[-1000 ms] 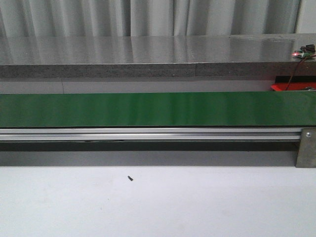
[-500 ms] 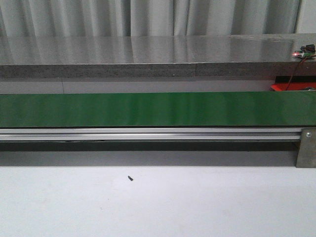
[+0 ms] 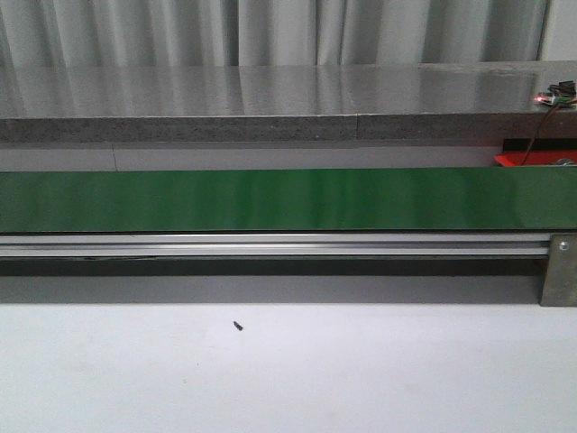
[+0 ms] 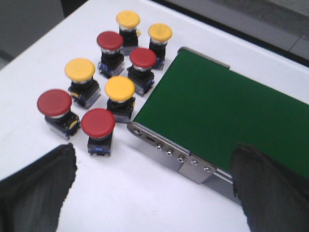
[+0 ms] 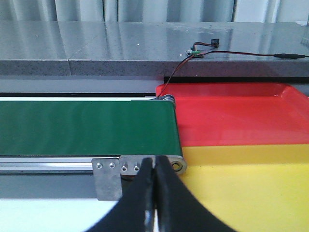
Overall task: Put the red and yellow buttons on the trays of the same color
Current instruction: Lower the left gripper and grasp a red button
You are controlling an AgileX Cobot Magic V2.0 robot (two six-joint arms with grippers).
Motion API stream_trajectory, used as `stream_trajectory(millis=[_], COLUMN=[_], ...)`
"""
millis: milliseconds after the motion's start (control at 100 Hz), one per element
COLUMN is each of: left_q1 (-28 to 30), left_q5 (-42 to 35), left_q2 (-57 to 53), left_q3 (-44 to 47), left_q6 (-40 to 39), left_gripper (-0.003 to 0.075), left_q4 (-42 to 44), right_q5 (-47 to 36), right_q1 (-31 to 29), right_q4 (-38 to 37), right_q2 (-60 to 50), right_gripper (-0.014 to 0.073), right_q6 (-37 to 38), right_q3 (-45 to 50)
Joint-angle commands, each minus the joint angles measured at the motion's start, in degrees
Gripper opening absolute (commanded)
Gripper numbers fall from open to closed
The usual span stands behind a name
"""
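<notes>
In the left wrist view several red and yellow mushroom buttons stand on the white table beside the end of the green belt (image 4: 231,116); the closest are a red button (image 4: 98,123) and another red button (image 4: 54,103), with a yellow button (image 4: 119,89) behind. My left gripper (image 4: 154,193) is open and empty, above the table just short of them. In the right wrist view the red tray (image 5: 231,113) and yellow tray (image 5: 246,188) lie past the belt's end. My right gripper (image 5: 154,162) is shut and empty. No gripper shows in the front view.
The green conveyor belt (image 3: 288,198) on its aluminium rail (image 3: 270,244) spans the front view, with a grey stone ledge (image 3: 270,104) behind it. A red tray corner (image 3: 532,160) and a small wired board (image 3: 552,96) are at the right. A small dark speck (image 3: 238,326) lies on the white table.
</notes>
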Motion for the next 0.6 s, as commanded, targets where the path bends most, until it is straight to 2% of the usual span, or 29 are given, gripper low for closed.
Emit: stream_trajectory(millis=[0,250,440,590], left_q1=[1.58,5.33,7.78,8.28], left_q5=[1.07,10.55,20.51,21.51], left_q2=[3.73,16.39,26.07,32.33], left_q3=[-5.12,-15.43,-22.83,-26.48], left_q6=[-2.36,-2.62,-2.62,-2.62], left_gripper=[0.0621,0.0618,0.0618,0.0618], left_q4=[-0.56,-0.79,-0.79,0.16], right_q5=[-4.59,-4.59,-4.59,-4.54], right_q1=[0.01,0.01,0.01,0.01], right_q4=[-0.01,-0.01,-0.01,-0.01], right_q2=[-1.07,-1.07,-1.07,-1.07], right_gripper=[-0.006,-0.006,-0.006,-0.006], right_q6=[-0.27,-0.27,-0.27,-0.26], right_q3=[-1.03,-1.03,-1.03,-1.03])
